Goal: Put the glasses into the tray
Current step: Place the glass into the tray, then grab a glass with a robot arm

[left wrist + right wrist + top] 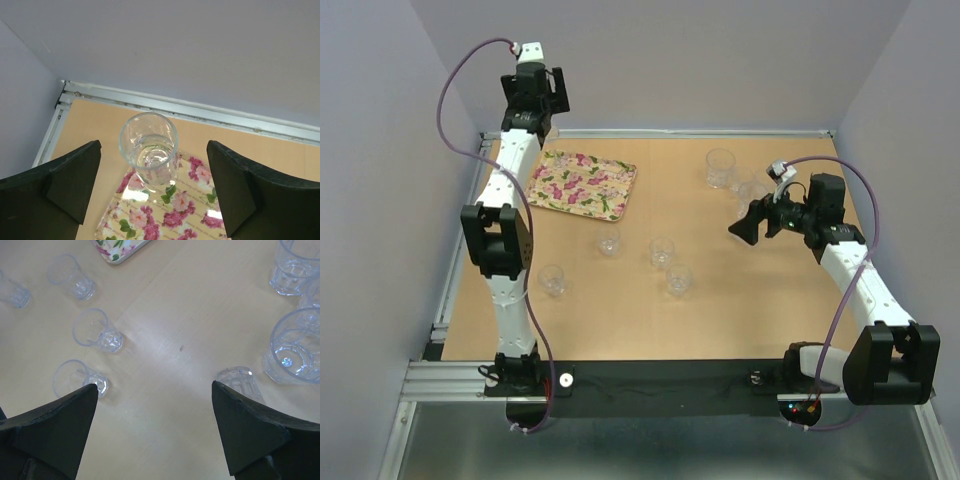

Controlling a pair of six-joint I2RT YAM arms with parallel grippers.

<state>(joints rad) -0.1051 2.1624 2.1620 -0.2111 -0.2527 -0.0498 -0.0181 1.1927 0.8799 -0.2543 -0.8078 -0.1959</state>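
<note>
**Glass upright on the flowered tray, below wide-spread left fingers**

Seen from above: a tan table (720, 320) with the tray (583, 184) near its far left corner, cream-yellow with pink flowers and green leaves. Over the tray's far end, the left gripper (153, 150), pointed forward and only slightly downward, its fingers (70, 180) spread far apart and gripping nothing. Well below those fingers and clear of both, one upright glass (148, 131), apparently resting on the tray's far corner, close to the table's metal edge rail (200, 111).

In the middle of the table, off the tray, four small glasses (662, 251) in a loose group, all upright. Toward the far right, a tight cluster of glasses (721, 168), also off the tray. Just on the near side of that cluster, the right gripper (745, 228), raised above the table, fingers (60, 425) spread wide and empty. From its wrist camera: the small glasses to the left, the cluster to the right, bare tabletop between.
</note>
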